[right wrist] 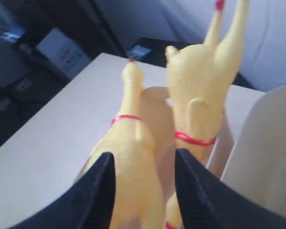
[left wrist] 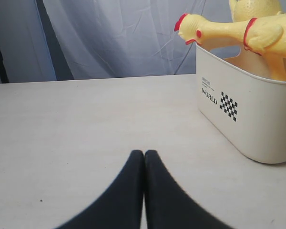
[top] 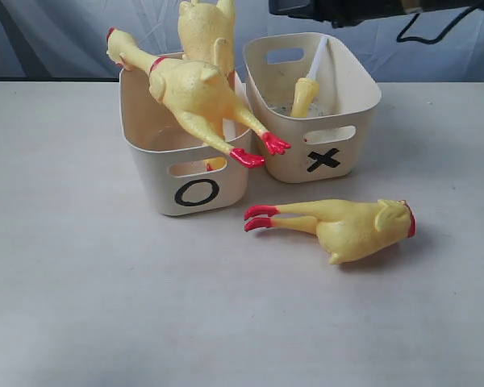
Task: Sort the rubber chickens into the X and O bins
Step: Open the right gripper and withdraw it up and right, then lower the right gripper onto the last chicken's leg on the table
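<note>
The O bin [top: 149,165] holds two rubber chickens: one [top: 189,93] lies across its rim with its red feet hanging over the front, and the other [top: 206,28] stands head-down behind it. In the X bin [top: 347,97] is the small chicken with the white tube [top: 304,95]. A fourth chicken [top: 351,227] lies on the table in front of the X bin. My right gripper [right wrist: 144,153] hangs open above the chicken lying across the rim [right wrist: 128,138], not closed on it. My left gripper [left wrist: 144,152] is shut and empty over bare table beside the O bin [left wrist: 248,124].
A dark arm part [top: 347,10] shows at the top of the exterior view. A pale curtain hangs behind the table. A cream bin wall [right wrist: 262,143] fills one side of the right wrist view; which bin it is cannot be told.
</note>
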Controlling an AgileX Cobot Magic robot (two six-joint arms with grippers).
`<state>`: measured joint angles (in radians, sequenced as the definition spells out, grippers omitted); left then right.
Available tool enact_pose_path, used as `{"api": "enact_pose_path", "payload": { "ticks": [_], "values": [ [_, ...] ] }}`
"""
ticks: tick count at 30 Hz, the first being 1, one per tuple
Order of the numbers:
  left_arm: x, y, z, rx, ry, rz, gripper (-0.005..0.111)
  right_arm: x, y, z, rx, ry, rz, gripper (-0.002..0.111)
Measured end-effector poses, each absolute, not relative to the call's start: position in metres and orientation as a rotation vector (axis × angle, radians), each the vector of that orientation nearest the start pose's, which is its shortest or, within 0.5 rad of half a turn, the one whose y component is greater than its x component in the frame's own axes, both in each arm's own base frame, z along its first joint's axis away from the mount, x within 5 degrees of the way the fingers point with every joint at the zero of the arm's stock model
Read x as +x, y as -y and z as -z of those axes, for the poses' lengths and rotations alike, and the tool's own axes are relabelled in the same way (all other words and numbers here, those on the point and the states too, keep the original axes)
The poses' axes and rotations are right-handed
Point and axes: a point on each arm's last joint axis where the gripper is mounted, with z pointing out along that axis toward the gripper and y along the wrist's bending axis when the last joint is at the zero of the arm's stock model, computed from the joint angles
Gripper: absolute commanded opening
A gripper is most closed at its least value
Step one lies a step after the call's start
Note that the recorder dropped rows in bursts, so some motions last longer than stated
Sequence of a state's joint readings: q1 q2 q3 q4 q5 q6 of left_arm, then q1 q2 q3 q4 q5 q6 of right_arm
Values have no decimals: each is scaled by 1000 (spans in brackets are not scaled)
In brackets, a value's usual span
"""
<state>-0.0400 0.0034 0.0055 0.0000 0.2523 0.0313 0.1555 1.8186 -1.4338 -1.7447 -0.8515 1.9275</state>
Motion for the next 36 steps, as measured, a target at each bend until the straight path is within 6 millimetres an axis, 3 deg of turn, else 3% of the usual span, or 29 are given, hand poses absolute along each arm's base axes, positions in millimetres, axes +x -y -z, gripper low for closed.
{"api": "enact_pose_path", "payload": {
  "ticks": [5, 8, 12, 16, 18, 25, 31, 36],
  "values": [
    [56, 2, -188, 62, -1744, 6, 0, 380, -83, -317, -644, -1916, -1164, 39],
    [56, 2, -188, 62, -1744, 6, 0, 370, -65, -304, -601, -1958, -1216, 39],
    [56, 2, -188, 62, -1744, 6, 0, 345, -61, -277, -624, -2001, -1231, 39],
    [56, 2, -188, 62, -1744, 6, 0, 317, -66, -269, -731, -1970, -1163, 39],
    [56, 2, -188, 62, -1744, 6, 0, 304, -71, -277, -799, -1923, -1077, 39],
    [56, 2, -188, 62, -1744, 6, 0, 254, -100, -337, -999, -1662, -767, 39],
    [56, 2, -188, 62, -1744, 6, 0, 225, -86, -365, -924, -1559, -461, 39],
    [56, 2, -188, 62, -1744, 6, 0, 216, -74, -378, -897, -1453, -45, 39]
  ]
}}
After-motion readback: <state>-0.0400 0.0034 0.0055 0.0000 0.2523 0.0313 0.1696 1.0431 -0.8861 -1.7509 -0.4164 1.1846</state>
